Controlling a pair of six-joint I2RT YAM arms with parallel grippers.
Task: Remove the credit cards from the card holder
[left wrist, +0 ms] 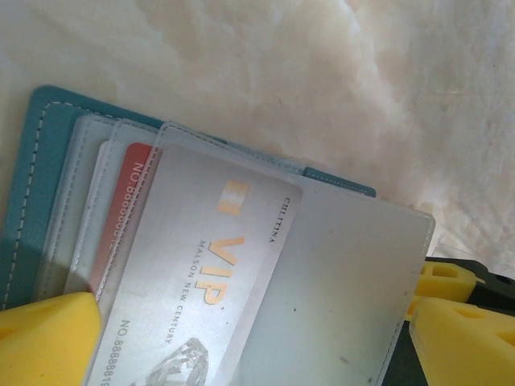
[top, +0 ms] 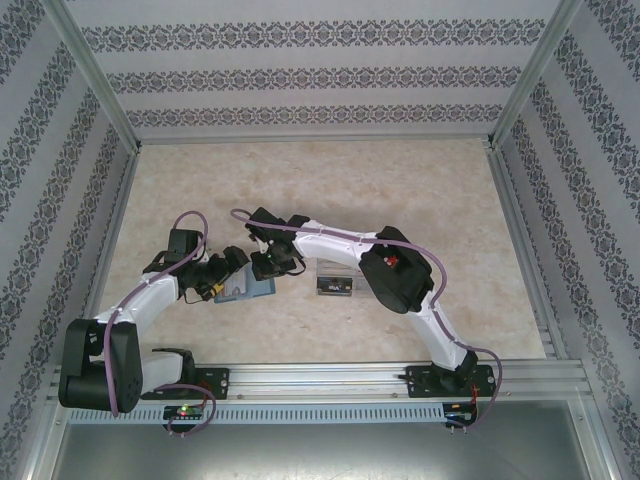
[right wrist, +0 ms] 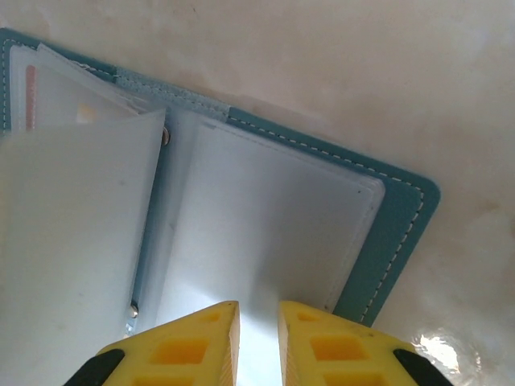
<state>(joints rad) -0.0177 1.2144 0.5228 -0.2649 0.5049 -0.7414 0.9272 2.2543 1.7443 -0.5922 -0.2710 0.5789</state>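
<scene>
Patterned walls [top: 300,80] are seen on three sides of a pale, marbled table [top: 420,190]. A metal rail [top: 330,378] is fixed along the near edge, where both arms are bolted.

Card holder [top: 250,291]: teal with pale stitching. It is laid open and flat on the table, left of centre, beneath both grippers. Clear sleeves [left wrist: 354,265] are fanned out from its spine. Small metal rivets [right wrist: 165,135] are seen at the fold in the right wrist view.

Credit cards: a silver card [left wrist: 209,265], printed "VIP" in gold, is lodged askew in the topmost sleeve. A red card [left wrist: 129,185] is tucked into a sleeve beneath it, with little more than one edge shown. Both are kept inside the holder.

Left gripper [left wrist: 253,293]: it is lowered over the holder's left half. Its yellow fingers [left wrist: 48,338] are spread wide, one at either side of the fanned sleeves. Whether either finger is pressed on a sleeve cannot be told.

Right gripper [right wrist: 257,310]: it is held over the holder's right half. Its fingers are drawn close, with only a narrow gap between them, and a bright sleeve is seen through that gap. Whether the sleeve is pinched cannot be told.

Clear plastic box [top: 336,283]: it is placed near the holder, to its right and apart from it, partly under the right arm.
</scene>
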